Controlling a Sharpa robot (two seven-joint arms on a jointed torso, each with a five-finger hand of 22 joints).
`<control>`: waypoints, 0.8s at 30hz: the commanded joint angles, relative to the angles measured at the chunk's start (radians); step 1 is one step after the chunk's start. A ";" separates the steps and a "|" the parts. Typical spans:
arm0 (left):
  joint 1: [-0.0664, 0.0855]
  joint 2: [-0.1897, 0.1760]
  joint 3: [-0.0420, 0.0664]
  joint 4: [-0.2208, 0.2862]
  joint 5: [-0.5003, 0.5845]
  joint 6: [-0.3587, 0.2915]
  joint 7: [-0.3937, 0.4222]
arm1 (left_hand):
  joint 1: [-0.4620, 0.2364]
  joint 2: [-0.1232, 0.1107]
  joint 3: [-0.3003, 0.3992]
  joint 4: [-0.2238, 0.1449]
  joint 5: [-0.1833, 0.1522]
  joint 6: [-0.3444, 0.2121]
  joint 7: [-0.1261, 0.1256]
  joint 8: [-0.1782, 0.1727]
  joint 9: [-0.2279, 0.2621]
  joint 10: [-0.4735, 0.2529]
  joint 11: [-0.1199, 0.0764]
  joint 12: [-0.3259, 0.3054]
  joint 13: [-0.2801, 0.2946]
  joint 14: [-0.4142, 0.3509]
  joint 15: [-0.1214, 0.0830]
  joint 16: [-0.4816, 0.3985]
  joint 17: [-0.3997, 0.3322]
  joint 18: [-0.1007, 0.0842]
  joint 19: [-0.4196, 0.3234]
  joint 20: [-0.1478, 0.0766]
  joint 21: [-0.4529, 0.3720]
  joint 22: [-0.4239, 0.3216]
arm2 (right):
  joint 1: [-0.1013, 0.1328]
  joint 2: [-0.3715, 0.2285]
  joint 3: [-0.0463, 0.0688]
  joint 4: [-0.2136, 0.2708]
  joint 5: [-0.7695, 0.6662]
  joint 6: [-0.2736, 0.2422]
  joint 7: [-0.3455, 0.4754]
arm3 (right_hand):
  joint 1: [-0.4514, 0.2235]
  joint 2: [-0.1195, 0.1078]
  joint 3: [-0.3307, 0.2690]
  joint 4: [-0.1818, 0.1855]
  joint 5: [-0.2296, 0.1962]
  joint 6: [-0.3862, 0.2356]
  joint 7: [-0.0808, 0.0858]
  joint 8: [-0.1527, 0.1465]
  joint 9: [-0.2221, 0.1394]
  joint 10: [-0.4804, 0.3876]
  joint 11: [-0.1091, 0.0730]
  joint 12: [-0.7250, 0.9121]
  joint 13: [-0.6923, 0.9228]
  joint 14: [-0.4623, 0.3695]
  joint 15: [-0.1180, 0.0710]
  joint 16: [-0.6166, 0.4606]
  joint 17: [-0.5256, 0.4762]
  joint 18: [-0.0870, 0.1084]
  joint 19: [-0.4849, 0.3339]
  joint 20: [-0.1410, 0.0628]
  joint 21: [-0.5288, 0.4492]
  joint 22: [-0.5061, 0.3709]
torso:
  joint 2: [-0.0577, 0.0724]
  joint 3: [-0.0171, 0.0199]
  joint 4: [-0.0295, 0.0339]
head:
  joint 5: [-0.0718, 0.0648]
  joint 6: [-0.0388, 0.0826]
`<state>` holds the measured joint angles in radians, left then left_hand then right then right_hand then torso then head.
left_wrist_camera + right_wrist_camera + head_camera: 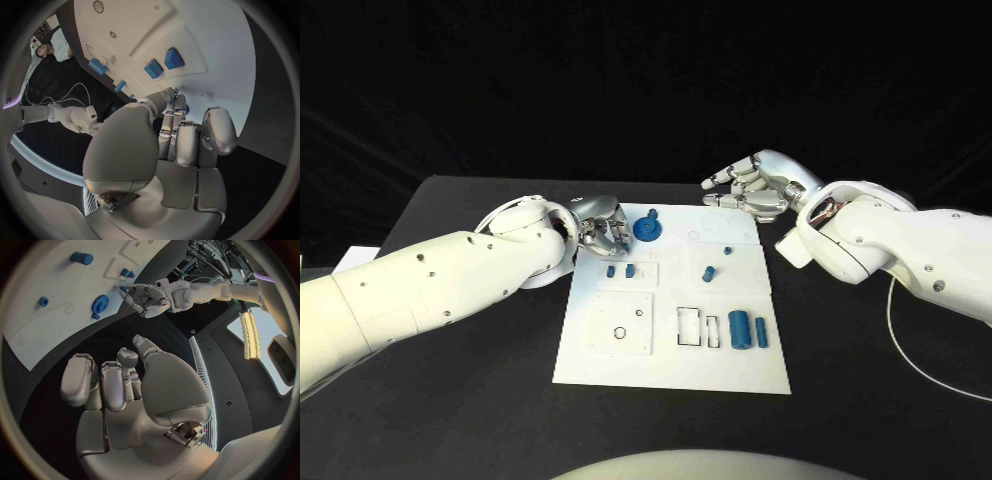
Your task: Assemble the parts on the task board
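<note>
Gear (648,229) sat at the board's (733,370) far left corner, just beside the left hand (600,233) — fingers curled, holding a small blue part. Right hand (759,190) hovered off the far edge, loosely open. Best approach: slow, squarely from above — pinching the gear's rim.

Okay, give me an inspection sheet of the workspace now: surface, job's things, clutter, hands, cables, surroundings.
Surface: black table, matte.
Job's things: white task board at centre; blue gear-shaped part near its far edge; two blue cylinder parts lying at its near right; small blue parts mid-board.
Clutter: nothing seen.
Hands: left hand at the board's far left corner beside the gear, holding a small blue part; right hand beyond the board's far right corner, fingers apart, empty.
Cables: thin white cable on the table under the right arm.
Surroundings: black backdrop.
</note>
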<state>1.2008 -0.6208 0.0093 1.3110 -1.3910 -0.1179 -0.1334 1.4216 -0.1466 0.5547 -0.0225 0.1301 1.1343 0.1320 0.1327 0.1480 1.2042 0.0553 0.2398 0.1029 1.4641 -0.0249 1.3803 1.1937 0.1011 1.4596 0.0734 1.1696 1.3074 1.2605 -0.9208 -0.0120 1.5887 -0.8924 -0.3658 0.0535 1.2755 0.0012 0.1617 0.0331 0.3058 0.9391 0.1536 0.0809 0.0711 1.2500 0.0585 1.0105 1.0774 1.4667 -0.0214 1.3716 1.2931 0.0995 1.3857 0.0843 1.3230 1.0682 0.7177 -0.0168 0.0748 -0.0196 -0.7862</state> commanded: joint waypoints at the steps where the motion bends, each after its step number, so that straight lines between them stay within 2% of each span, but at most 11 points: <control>1: 0.000 0.005 0.001 -0.002 0.003 0.009 0.003 | 0.001 0.006 0.002 -0.002 -0.001 0.008 -0.001 0.005 0.002 0.009 0.001 -0.006 0.001 0.030 0.000 -0.003 -0.002 -0.019 0.007 0.001 0.004 0.007 | 0.000 0.001 0.000 0.000 -0.008 0.010 0.006 | 0.000 0.006 0.001 0.007 0.003 0.004 0.001 0.006 0.000 -0.005 0.003 -0.001 0.001 0.047 0.002 -0.004 -0.002 -0.005 -0.007 -0.002 -0.005 -0.001 | 0.001 -0.0002 -0.0006 | 0.001 -0.002; 24: 0.000 0.016 0.001 -0.021 -0.040 0.042 -0.020 | 0.002 0.008 0.004 -0.006 0.000 0.006 -0.001 0.002 0.001 0.008 0.002 -0.010 0.003 0.027 0.001 -0.007 -0.009 -0.018 0.005 0.002 -0.002 0.005 | 0.000 -0.001 0.000 0.001 -0.008 0.010 0.006 | 0.000 0.006 0.001 0.007 0.003 0.004 0.001 0.006 0.000 -0.005 0.003 -0.001 0.001 0.047 0.002 -0.004 -0.002 -0.005 -0.007 -0.002 -0.005 -0.001 | 0.000 -0.0002 -0.0002 | 0.001 -0.007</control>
<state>1.2011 -0.6059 0.0097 1.2912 -1.4142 -0.0959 -0.1488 1.4216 -0.1467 0.5574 -0.0252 0.1291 1.1340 0.1318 0.1288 0.1479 1.2076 0.0593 0.2352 0.1045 1.4640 -0.0249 1.3763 1.1842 0.1011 1.4596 0.0734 1.1696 1.3073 1.2605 -0.9217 -0.0119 1.5894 -0.8924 -0.3650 0.0535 1.2755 0.0012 0.1617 0.0331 0.3057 0.9391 0.1536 0.0809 0.0711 1.2500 0.0585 1.0105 1.0774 1.4667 -0.0214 1.3717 1.2931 0.0994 1.3857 0.0843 1.3230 1.0682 0.7180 -0.0171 0.0741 -0.0178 -0.7927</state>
